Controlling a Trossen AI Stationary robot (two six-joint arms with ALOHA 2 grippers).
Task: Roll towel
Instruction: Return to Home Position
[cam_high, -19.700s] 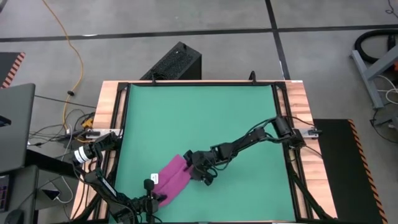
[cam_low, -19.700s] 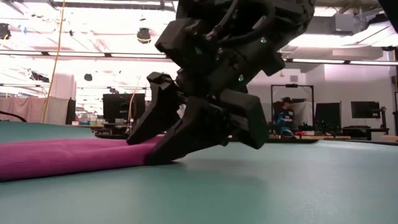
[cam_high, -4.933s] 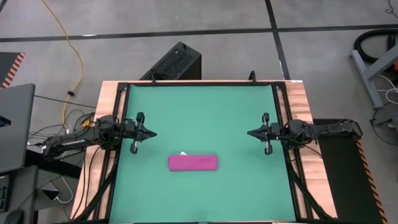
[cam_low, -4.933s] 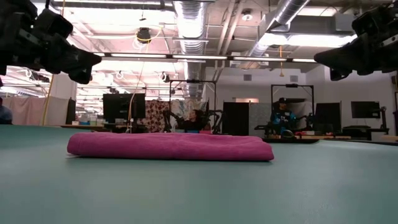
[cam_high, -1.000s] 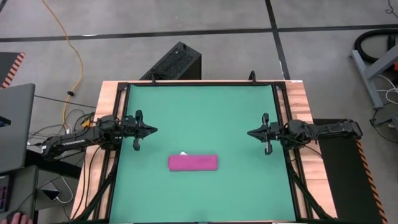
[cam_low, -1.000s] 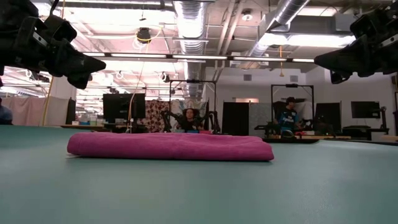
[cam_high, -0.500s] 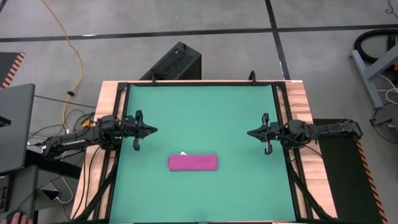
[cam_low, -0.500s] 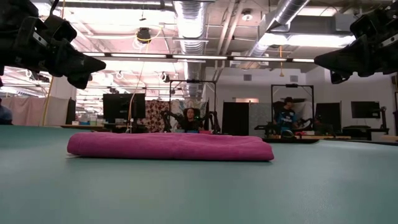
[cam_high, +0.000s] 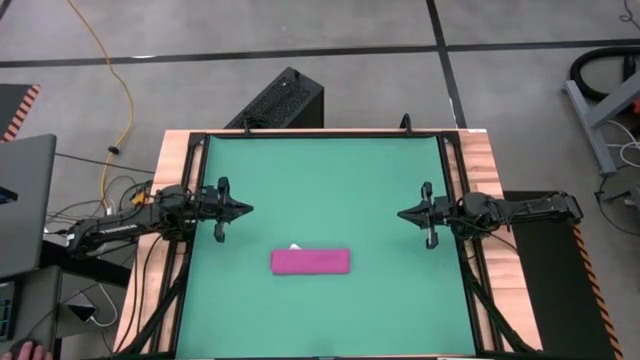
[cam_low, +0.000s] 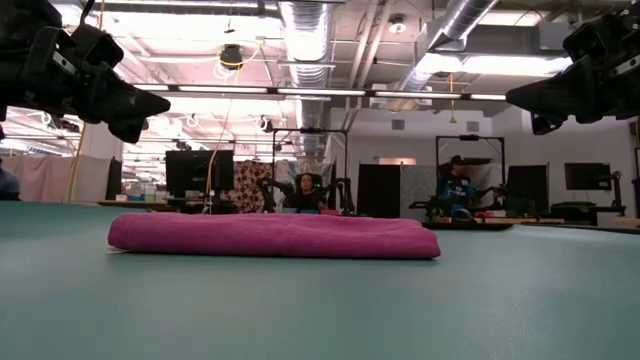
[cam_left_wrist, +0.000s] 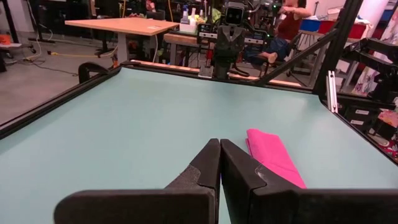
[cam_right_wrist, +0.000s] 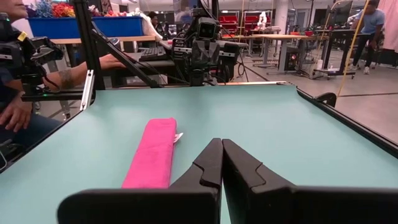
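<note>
While both sets of fingers are pressed together with nothing between them, the left pincer (cam_high: 244, 210) hangs over the left side of the counter (cam_high: 330, 170) and the right pincer (cam_high: 403, 213) over its right side, each pointing inward. Between them, and well apart from both, the towel (cam_high: 311, 262) lies on the green surface as a flat magenta roll (a small white tag (cam_high: 294, 246) peeks out at one long edge)

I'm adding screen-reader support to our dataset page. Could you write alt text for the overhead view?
A rolled magenta towel lies on the green mat. The left gripper and right gripper, both shut, sit at opposite sides of the table, pointing inward, clear of it.
</note>
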